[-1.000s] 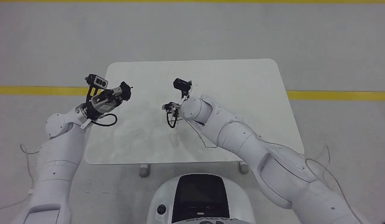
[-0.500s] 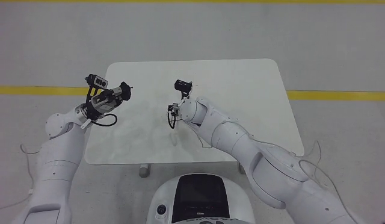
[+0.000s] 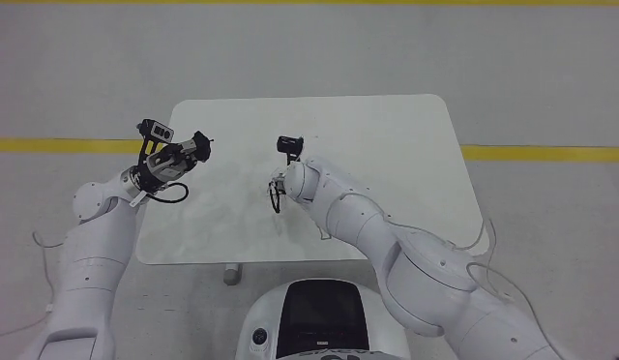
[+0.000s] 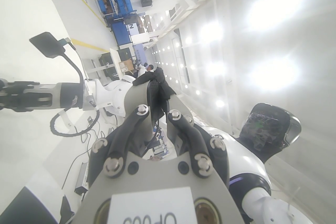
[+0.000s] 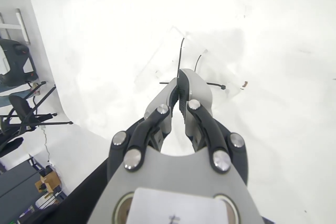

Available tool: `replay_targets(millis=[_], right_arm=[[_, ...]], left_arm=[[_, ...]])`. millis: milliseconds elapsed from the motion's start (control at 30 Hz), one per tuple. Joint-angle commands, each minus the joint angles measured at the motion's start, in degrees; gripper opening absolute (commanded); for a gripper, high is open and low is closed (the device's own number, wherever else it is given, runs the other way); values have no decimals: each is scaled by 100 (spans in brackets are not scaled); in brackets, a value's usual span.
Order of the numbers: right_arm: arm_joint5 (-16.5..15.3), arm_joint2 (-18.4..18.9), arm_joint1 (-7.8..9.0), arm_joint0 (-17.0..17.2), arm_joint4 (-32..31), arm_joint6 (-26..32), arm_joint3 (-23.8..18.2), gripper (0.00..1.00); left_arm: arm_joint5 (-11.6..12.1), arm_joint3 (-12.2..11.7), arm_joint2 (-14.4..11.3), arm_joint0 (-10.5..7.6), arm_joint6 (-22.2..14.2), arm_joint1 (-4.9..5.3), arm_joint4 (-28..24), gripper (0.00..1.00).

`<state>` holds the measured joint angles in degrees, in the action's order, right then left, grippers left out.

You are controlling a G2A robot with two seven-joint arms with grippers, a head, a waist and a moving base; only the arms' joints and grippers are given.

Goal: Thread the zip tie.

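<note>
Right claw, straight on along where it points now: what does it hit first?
Most likely the white table, where a loose zip tie lies just past the tips. The right claw points down at it, shut on a zip tie strand. Depth is unclear, so the gap is hard to judge.

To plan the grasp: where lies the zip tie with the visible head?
In the right wrist view the zip tie lies at the clear plastic piece on the white table, crossing just behind the right hand's tips.
</note>
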<state>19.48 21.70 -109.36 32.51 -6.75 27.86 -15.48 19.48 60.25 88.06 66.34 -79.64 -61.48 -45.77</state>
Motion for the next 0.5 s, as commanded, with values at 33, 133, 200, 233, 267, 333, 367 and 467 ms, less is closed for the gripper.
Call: replay_targets(millis=[33, 133, 200, 233, 267, 333, 367, 467], right_arm=[[0, 16, -140, -67, -48, 40, 316, 0], [0, 22, -278, -138, -122, 119, 610, 0], [0, 25, -368, -190, -178, 174, 799, 0], [0, 28, -404, -213, -199, 196, 876, 0], [0, 28, -432, -238, -227, 230, 954, 0], [0, 16, -471, -288, -324, 332, 1099, 0], [0, 14, -482, -305, -360, 370, 1149, 0], [0, 14, -507, -356, -470, 469, 1302, 0]], left_arm=[[0, 0, 0, 0, 0, 0, 0, 0], [0, 0, 0, 0, 0, 0, 0, 0], [0, 0, 0, 0, 0, 0, 0, 0], [0, 0, 0, 0, 0, 0, 0, 0], [0, 0, 0, 0, 0, 0, 0, 0], [0, 0, 0, 0, 0, 0, 0, 0], [0, 0, 0, 0, 0, 0, 0, 0], [0, 0, 0, 0, 0, 0, 0, 0]])
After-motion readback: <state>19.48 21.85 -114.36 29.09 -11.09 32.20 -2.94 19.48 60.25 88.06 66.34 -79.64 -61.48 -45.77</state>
